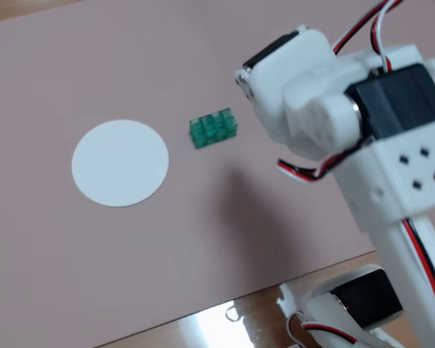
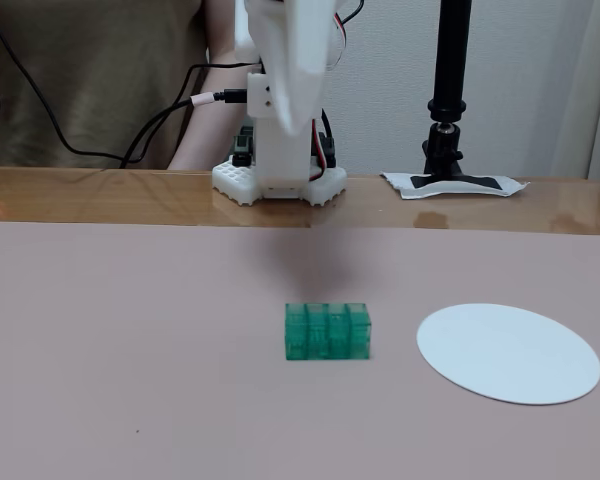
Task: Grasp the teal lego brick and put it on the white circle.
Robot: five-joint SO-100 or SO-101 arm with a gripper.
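White arm (image 1: 348, 109) raised above mat, folded at elbow; base (image 2: 278, 180) at far table edge; can't tell if gripper open or closed.

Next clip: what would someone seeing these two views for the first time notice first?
The small translucent teal lego brick stands out, alone on the pinkish mat. Close beside it, but not touching, lies the flat white paper-like circle, to the brick's right in this fixed view. The white robot arm fills the right side of the other fixed view, above the mat; its gripper can be made out, but not whether it is open or closed.
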